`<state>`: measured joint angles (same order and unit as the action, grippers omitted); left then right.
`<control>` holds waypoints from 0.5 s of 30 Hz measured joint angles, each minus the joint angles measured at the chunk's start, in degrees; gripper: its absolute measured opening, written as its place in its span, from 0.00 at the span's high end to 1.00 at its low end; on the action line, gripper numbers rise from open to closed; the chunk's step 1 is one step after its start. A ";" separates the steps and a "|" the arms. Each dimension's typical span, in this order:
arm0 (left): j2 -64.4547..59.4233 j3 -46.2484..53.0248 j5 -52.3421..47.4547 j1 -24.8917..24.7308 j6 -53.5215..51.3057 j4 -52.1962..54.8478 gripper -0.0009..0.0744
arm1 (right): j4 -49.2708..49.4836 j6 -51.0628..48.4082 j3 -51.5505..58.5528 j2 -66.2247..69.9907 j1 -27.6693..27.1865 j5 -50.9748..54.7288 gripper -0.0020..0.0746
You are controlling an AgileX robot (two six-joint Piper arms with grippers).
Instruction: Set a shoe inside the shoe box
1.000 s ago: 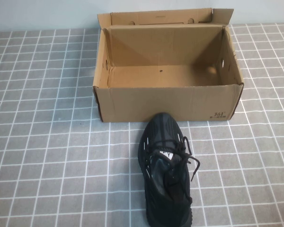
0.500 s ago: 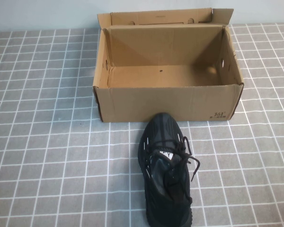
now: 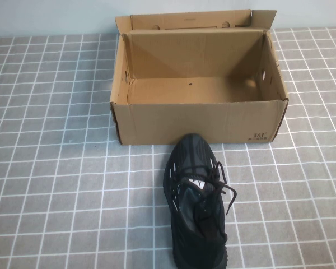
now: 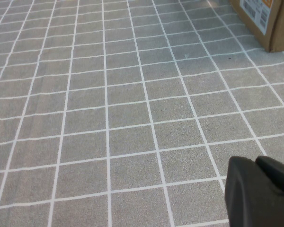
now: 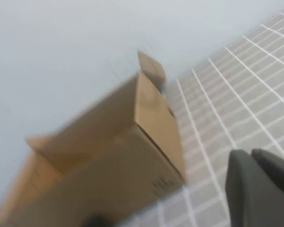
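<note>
**Shoe and box sit as before**

Only the right arm has moved since the earlier frames; shoe, box and left arm hold the same places. The shoe (image 3: 198,202) lies on the table (image 3: 56,168) just in front of the shoe box (image 3: 199,120), its toe touching or nearly touching the near wall. Its long axis runs from the robot toward the box, toe away from the robot, heel at the near edge of the high view, where the sole is cut off. It is black mesh with short white dashes along the sides, a white tongue label and loose black laces trailing to the right.

The shoe box is brown corrugated cardboard, rectangular, its long side running left to right, open at the top with the flap lid standing up at the far side. A small dark print sits at its near right corner.

The table wears a gray cloth with a white grid.

The left gripper (image 4: 260,191) hovers over bare cloth, well left of the box, fingers closed on nothing. The right gripper (image 5: 258,189) shows only as a dark blurred shape near the box, fingers also closed and empty.
</note>
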<state>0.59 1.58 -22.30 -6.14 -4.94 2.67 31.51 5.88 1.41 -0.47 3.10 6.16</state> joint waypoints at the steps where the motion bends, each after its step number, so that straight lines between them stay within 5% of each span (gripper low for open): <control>1: 0.00 0.00 0.00 0.00 0.00 0.00 0.99 | 2.62 0.00 0.00 0.00 0.00 -0.98 0.99; 8: 0.00 0.00 0.00 0.00 0.00 0.00 0.99 | 12.31 -0.26 0.00 0.00 0.00 -2.81 0.99; 15: 0.00 0.00 0.00 0.00 0.00 0.00 0.99 | 9.07 -7.84 -14.96 6.30 0.00 18.01 0.99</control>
<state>0.59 1.58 -22.30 -6.14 -4.94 2.67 40.58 -1.96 -13.55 5.83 3.10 24.17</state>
